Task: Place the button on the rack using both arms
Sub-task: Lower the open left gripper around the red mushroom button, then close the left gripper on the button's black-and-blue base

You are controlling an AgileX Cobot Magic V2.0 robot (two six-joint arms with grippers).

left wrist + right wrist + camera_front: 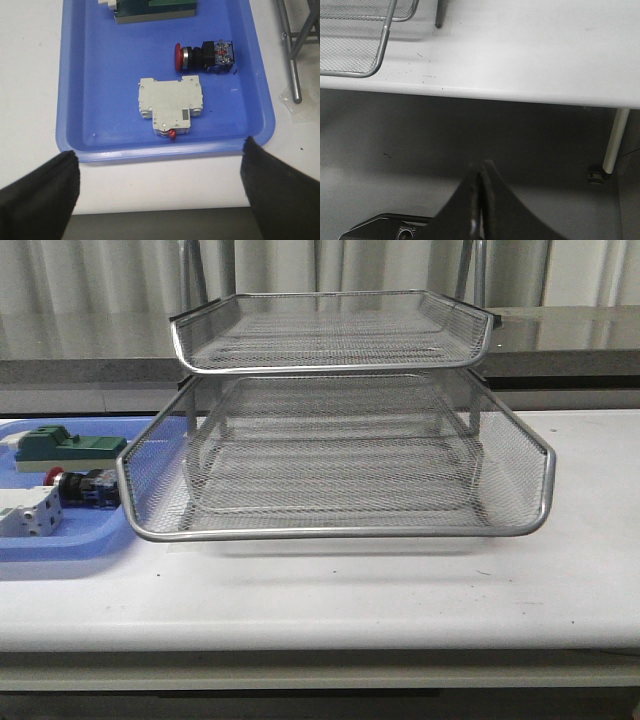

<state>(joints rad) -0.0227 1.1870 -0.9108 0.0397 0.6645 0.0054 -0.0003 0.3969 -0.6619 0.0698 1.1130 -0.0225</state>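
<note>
Pick not begun. Button (204, 55) lies on its side in blue tray (100, 90), left of rack (330, 455). Your left gripper (160, 187) hangs spread and empty; right gripper (481, 200) pressed closed, empty, off table. Next: lower left over button body.

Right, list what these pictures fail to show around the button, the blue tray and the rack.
- Front view: the rack rim covers the button on its right, and the blue tray is cut off by the picture's edge.
- Left wrist view: only the rack's legs show; the green block is cut off.
- Right wrist view: only a rack corner shows; the right end effector hangs off the table, fingers together.
</note>
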